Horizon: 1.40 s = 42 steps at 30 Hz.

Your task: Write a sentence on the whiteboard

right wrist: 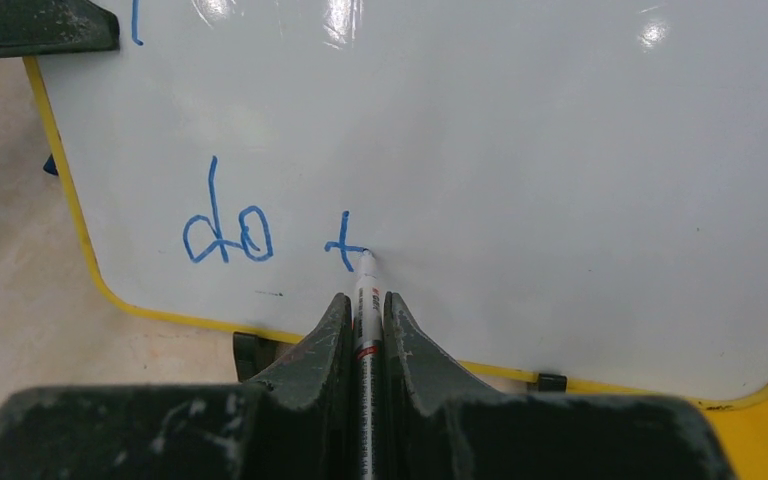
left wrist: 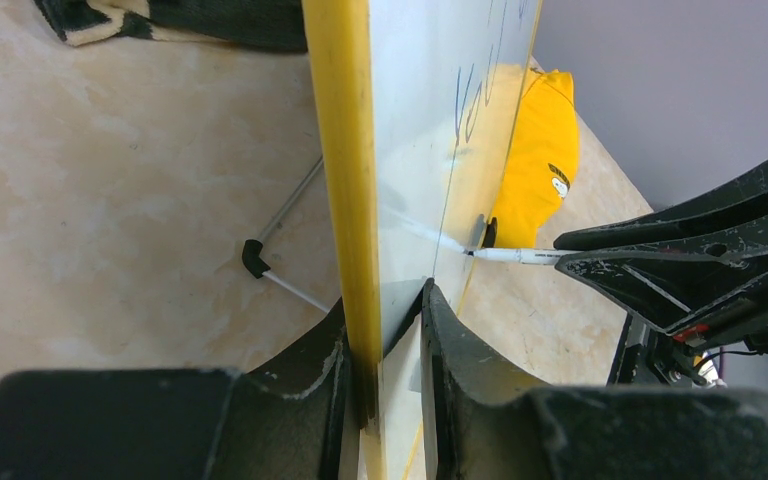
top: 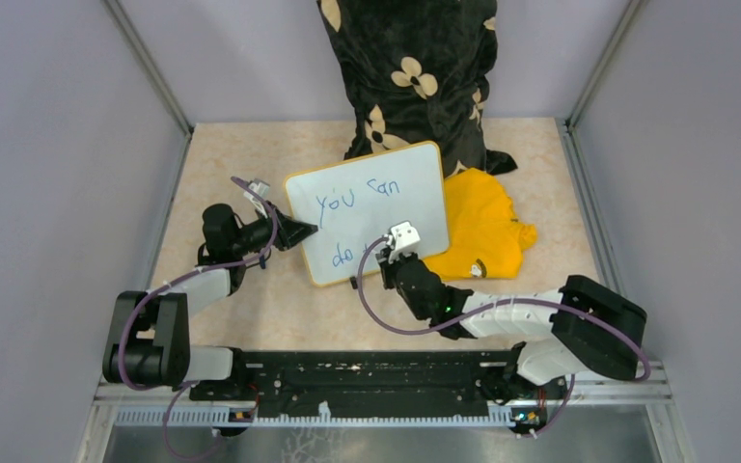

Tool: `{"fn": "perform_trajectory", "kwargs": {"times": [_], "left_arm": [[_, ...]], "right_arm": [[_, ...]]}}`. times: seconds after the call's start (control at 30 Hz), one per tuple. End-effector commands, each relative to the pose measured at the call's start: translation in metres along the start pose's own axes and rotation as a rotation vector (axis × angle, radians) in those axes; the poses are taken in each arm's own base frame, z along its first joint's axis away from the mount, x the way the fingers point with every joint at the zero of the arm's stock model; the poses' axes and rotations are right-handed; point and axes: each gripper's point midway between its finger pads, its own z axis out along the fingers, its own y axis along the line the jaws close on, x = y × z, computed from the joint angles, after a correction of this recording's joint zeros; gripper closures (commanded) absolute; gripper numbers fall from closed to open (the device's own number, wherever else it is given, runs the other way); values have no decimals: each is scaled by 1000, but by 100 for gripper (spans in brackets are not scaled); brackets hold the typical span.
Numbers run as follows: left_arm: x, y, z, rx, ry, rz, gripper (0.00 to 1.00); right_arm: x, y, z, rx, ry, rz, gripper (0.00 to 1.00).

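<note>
Standing on edge on the worktop [top: 251, 164] at the centre of the top view, the whiteboard [top: 376, 193] has a black flowered cloth [top: 415, 68] behind it in the upper middle of the frame. A yellow cloth [top: 487, 231] lies just to its right. The left end effector [left wrist: 385, 300] is closed on the board's left edge, the yellow frame pinched between its two fingers. The right end effector [right wrist: 365, 305] is clamped tight on a white marker [right wrist: 365, 335], which runs out between the fingers to the board. The tip touches the surface at the crossbar of a blue "t". The sentence [top: 352, 203] reads "you can" on the upper line and "do t" on the lower, which shows at the left of the right wrist view. Small black clips [right wrist: 250, 350] sit along the board's bottom edge.
</note>
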Motion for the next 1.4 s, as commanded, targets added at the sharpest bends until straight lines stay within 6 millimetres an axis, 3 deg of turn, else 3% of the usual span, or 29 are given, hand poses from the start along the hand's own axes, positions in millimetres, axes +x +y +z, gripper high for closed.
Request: {"fn": "perform_trajectory", "kwargs": {"times": [0.0, 0.27, 0.53, 0.93, 1.37], "left_arm": [[6, 23, 0, -102, 8, 43, 100], [6, 23, 1, -100, 9, 43, 100], [5, 23, 0, -102, 7, 44, 100], [5, 23, 0, -102, 7, 43, 100], [5, 23, 1, -101, 7, 42, 100]], "right_arm": [[-21, -6, -4, 6, -59, 62, 100], [-56, 1, -9, -28, -139, 95, 100], [-65, 1, 1, -24, -132, 154, 100], [-59, -1, 12, -11, -116, 145, 100], [-35, -8, 14, 8, -62, 141, 100]]}}
